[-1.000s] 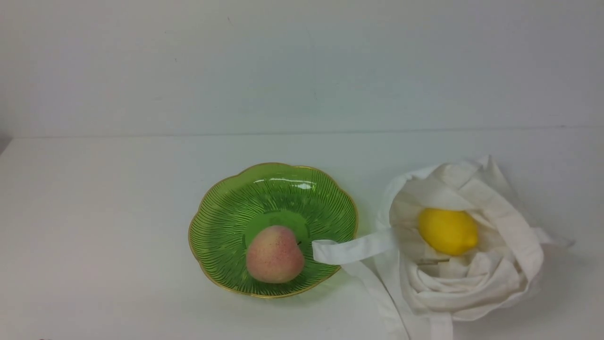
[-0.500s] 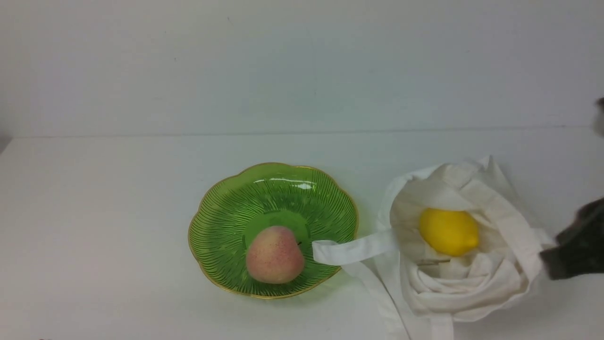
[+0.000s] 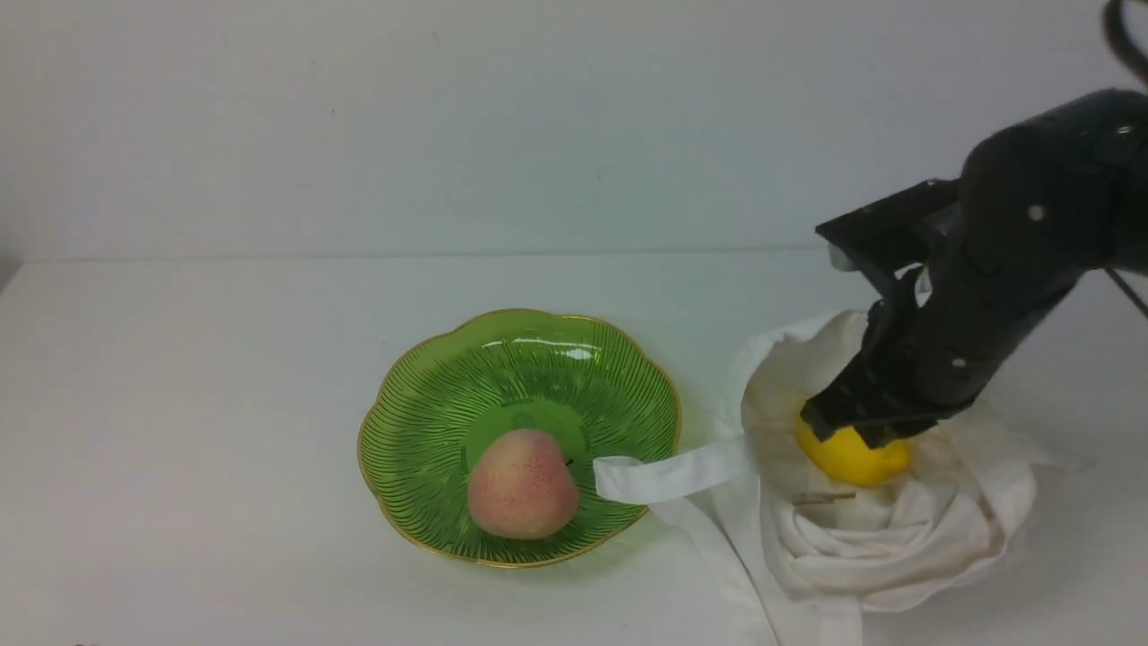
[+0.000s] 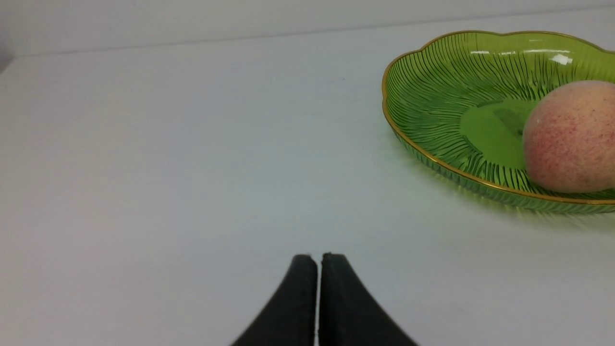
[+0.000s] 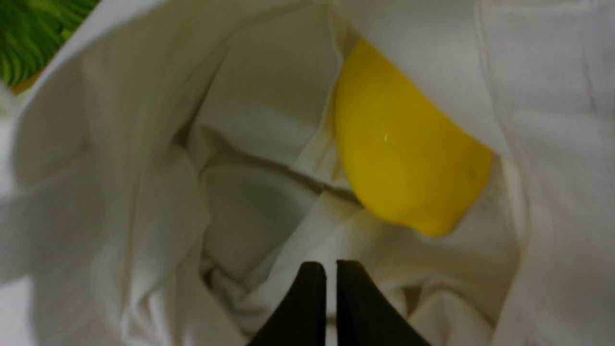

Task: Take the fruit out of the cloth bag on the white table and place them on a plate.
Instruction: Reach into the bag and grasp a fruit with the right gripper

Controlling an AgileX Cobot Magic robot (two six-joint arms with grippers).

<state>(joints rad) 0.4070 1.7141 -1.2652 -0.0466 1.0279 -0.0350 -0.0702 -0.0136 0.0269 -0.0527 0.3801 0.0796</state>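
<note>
The yellow lemon (image 3: 854, 459) lies inside the open off-white cloth bag (image 3: 897, 547) at the right of the white table (image 3: 179, 404). My right gripper (image 3: 856, 429) hangs over the bag's mouth, just above the lemon, and hides its top. In the right wrist view its fingers (image 5: 331, 265) are shut and empty, with the lemon (image 5: 403, 144) a little ahead among the cloth folds (image 5: 144, 168). The green plate (image 3: 448, 404) stands at the centre. My left gripper (image 4: 319, 257) is shut and empty, low over bare table beside the plate (image 4: 432, 86). It is out of the front view.
A pinkish speckled peach-like fruit (image 3: 522, 484) sits in the plate; it also shows in the left wrist view (image 4: 571, 134). One white bag strap (image 3: 664, 475) lies over the plate's right rim. A second strap runs towards the table's front edge (image 3: 726, 574).
My right arm has come in from the right edge and swung over the bag, ending just above the lemon. The lemon, bag, plate and peach have not moved.
</note>
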